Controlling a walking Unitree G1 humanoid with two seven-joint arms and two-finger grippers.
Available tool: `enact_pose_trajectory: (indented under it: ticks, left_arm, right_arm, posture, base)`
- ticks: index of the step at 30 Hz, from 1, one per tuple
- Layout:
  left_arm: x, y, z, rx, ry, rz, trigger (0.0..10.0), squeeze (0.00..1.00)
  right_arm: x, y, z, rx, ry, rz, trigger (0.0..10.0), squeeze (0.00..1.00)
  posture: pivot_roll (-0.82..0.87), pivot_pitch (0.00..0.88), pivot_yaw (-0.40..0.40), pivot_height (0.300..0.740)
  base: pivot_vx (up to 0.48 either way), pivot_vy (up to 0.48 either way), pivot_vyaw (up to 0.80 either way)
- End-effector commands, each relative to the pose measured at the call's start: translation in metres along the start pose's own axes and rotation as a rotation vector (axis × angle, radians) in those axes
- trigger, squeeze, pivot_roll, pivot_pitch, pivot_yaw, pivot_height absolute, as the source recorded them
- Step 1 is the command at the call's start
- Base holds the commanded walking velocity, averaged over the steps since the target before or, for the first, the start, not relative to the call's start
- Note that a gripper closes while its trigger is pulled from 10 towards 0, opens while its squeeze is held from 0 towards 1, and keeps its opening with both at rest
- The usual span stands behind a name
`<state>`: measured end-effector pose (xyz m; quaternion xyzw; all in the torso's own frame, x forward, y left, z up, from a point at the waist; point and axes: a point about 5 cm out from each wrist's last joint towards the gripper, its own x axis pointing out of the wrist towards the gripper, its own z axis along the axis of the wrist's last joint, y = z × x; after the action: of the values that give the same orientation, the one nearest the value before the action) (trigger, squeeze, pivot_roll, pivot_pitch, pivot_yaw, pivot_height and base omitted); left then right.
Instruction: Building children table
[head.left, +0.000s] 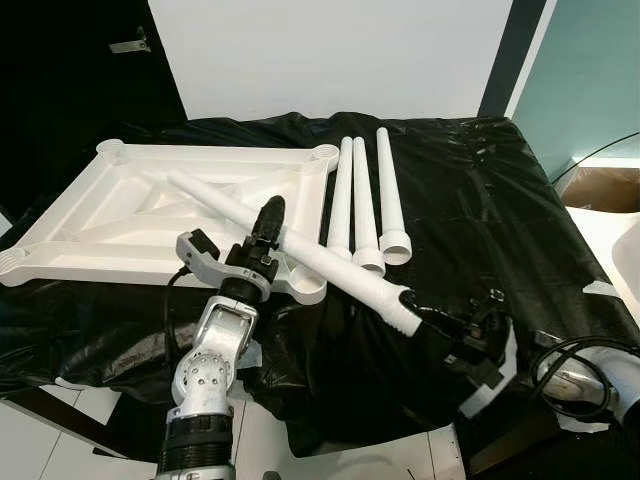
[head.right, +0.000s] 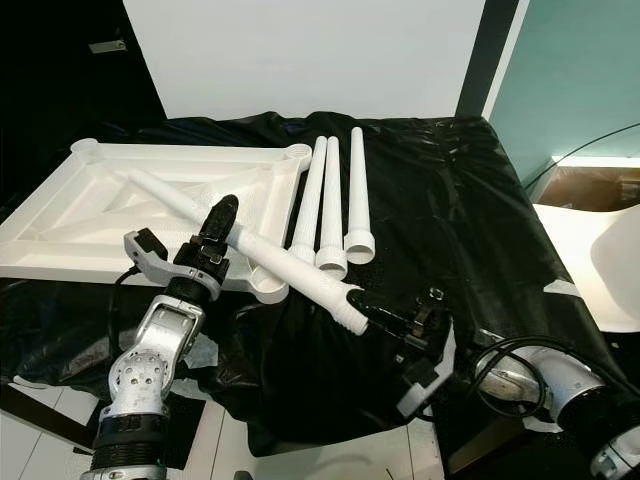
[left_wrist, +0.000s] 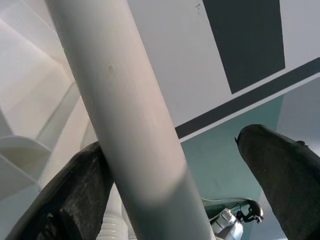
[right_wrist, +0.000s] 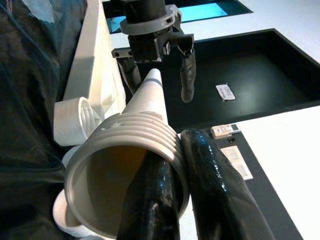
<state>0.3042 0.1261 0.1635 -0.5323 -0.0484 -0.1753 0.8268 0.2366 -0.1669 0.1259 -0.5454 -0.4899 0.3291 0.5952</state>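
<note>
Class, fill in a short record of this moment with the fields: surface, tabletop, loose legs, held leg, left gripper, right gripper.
surface: black plastic sheet
tabletop: white tabletop, underside up, lying on the sheet
loose legs: three white legs side by side, to the right of the tabletop
held leg: fourth leg, slanted across the tabletop's corner
left gripper: left gripper open around the leg's middle
right gripper: right gripper pinching the wall of the threaded end, one finger inside
</note>
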Motion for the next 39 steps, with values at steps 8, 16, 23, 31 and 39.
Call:
enact_pose_trajectory:
  ticks: [8, 16, 23, 31, 39]
  left_arm:
    - [0.001, -0.019, -0.001, 0.008, -0.006, -0.259, 0.0, 0.00]
    - [-0.002, -0.021, 0.002, 0.046, -0.048, -0.271, 0.0, 0.00]
    - [-0.003, -0.023, 0.005, 0.048, -0.070, -0.268, 0.0, 0.00]
    - [0.001, -0.023, 0.008, 0.048, -0.101, -0.244, 0.0, 0.00]
    - [0.006, -0.020, 0.021, 0.096, -0.207, -0.142, 0.0, 0.00]
  right_arm:
    - [-0.002, 0.006, 0.003, -0.017, -0.029, -0.039, 10.0, 0.00]
    - [0.002, 0.012, -0.006, 0.019, 0.069, -0.083, 10.0, 0.00]
    - [0.005, 0.018, -0.004, 0.050, 0.112, -0.138, 10.0, 1.00]
    - [0.004, 0.023, -0.009, 0.165, 0.253, -0.191, 10.0, 0.00]
    - [-0.004, 0.044, -0.012, 0.622, 0.600, -0.274, 10.0, 0.00]
  posture:
    - [0.08, 0.000, 0.047, 0.740]
    - [0.08, 0.000, 0.046, 0.740]
    - [0.08, 0.000, 0.051, 0.740]
    - [0.08, 0.000, 0.053, 0.740]
    - [0.07, 0.000, 0.050, 0.740]
  base:
    - [0.000, 0.000, 0.00]
    - [0.000, 0.000, 0.00]
    - [0.000, 0.000, 0.00]
    - [0.000, 0.000, 0.00]
    - [0.000, 0.000, 0.00]
